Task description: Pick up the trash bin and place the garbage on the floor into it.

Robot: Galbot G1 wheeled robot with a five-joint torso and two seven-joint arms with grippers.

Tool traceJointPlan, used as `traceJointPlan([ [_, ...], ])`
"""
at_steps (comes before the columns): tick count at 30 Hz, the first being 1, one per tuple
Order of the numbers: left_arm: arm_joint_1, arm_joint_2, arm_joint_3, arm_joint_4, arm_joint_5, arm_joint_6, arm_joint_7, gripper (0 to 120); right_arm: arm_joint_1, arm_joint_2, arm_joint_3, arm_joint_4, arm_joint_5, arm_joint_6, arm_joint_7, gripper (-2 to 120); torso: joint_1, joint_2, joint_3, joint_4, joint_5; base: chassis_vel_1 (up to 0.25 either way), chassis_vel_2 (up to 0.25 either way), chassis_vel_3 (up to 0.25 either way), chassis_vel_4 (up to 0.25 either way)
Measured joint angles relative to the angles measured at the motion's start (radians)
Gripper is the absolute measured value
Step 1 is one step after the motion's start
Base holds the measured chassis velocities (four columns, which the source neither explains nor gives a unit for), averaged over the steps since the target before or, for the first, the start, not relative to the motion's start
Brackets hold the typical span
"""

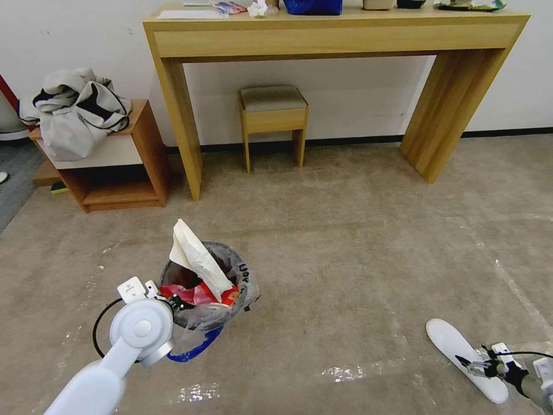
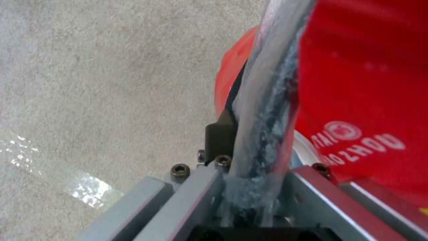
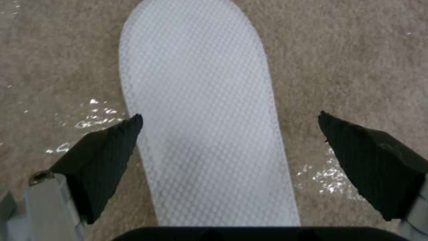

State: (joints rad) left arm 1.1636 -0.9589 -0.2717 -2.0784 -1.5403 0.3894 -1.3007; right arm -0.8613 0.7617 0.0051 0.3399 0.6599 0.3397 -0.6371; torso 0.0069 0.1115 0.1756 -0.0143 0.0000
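Hovering my right gripper, jaws spread, over the white insole on the floor; left gripper pinches the trash bin rim. Next: lower and close.

A wooden surface stands at twelve o'clock against the wall; a small stool sits beneath it; at ten o'clock, crumpled clothing lies on a low cabinet.
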Motion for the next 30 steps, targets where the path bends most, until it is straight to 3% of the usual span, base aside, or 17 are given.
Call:
traceJointPlan([
  [20, -0.002, 0.003, -0.001, -0.006, 0.004, -0.001, 0.003, 0, 0.002, 0.026, -0.012, -0.008, -0.042, 0.004, 0.002, 100, 0.0, 0.0, 0.0, 0.0, 0.0, 0.0, 0.0, 0.0, 0.0],
  [30, 0.0, 0.002, -0.002, -0.007, 0.008, -0.002, 0.005, 0, 0.013, 0.034, -0.018, -0.023, -0.06, -0.011, 0.05, 100, 0.0, 0.0, 0.0, 0.0, 0.0, 0.0, 0.0, 0.0, 0.0],
])
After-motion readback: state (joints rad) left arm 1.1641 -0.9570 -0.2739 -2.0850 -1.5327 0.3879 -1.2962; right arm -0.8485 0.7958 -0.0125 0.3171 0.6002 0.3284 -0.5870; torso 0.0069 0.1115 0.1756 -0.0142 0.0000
